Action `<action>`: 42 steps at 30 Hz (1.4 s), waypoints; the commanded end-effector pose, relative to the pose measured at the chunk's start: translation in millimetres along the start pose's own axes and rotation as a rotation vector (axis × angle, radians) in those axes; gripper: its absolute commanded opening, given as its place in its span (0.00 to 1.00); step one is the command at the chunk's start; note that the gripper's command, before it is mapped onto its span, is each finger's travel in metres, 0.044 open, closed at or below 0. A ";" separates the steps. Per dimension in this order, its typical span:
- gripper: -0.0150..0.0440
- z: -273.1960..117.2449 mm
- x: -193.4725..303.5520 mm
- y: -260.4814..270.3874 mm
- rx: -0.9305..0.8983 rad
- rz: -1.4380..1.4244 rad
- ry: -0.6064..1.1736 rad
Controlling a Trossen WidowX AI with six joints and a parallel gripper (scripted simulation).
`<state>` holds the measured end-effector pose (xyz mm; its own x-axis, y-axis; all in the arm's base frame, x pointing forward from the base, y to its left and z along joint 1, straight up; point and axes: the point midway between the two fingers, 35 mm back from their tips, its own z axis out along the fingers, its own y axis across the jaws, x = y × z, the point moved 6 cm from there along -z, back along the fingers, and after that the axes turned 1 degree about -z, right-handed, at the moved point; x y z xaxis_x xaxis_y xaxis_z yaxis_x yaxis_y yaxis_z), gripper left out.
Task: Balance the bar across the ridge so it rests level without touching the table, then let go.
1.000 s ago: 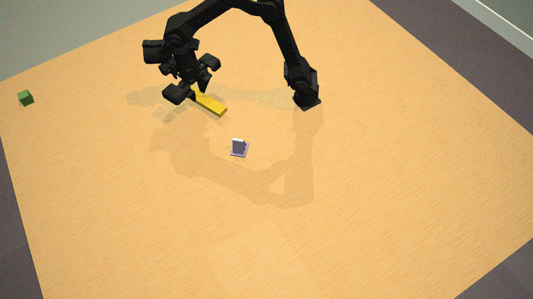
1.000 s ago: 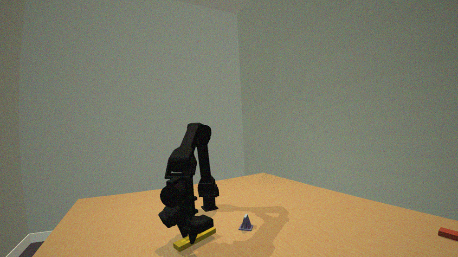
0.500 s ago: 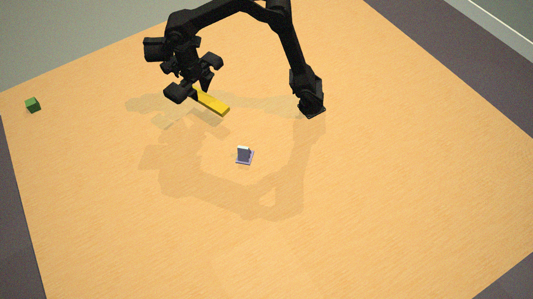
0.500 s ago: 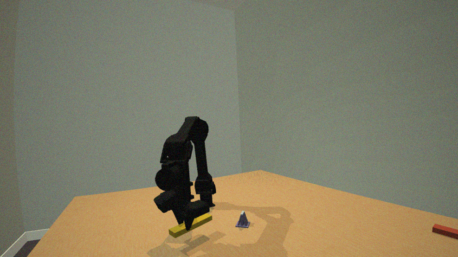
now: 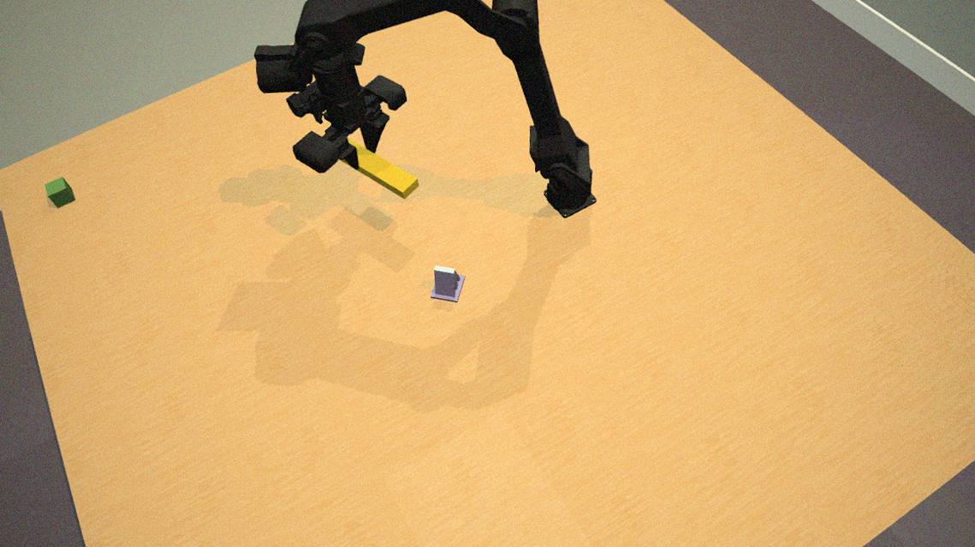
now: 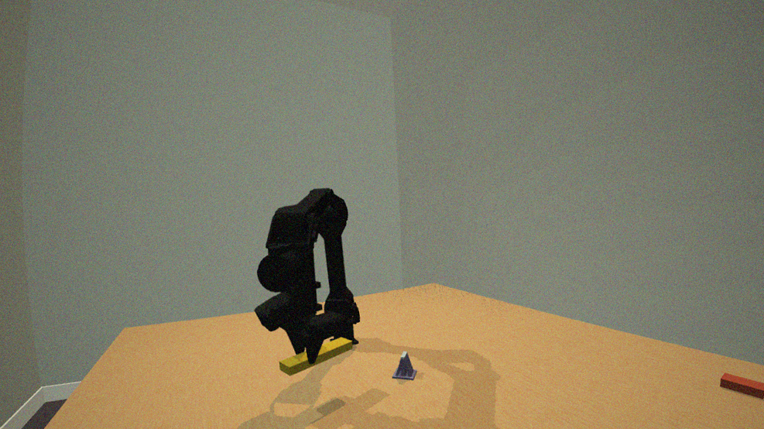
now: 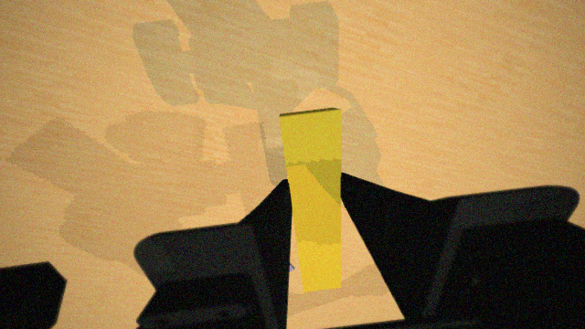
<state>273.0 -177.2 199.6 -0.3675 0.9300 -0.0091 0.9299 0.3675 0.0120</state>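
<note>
My arm (image 5: pixel 410 4) (image 6: pixel 303 227) arches up and over, wrist bent down so my gripper (image 5: pixel 366 151) (image 6: pixel 303 353) (image 7: pixel 313 182) points at the tabletop (image 5: pixel 600 417) (image 6: pixel 145 409) (image 7: pixel 457 91). My fingers are partly open, clamped on the yellow bar (image 5: pixel 388 172) (image 6: pixel 332 348) (image 7: pixel 317 206), holding it above the wood. In the exterior view, the purple ridge (image 5: pixel 444 282) (image 6: pixel 404 367) stands right of the bar, apart from it.

top: warm, fairly bright | ext: dim walls | overlapping soft shadows on table (image 5: pixel 637 384) (image 6: pixel 191 387) (image 7: pixel 457 91) | grainy pics
</note>
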 end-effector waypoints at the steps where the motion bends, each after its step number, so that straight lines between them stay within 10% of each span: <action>1: 0.25 -9.0 1.6 -0.9 -0.007 -0.001 -0.017; 42: 0.25 -10.3 146.3 50.8 -0.012 0.864 0.003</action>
<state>270.7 -29.7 205.4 0.4274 0.9040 0.0058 0.9040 -0.4274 0.0073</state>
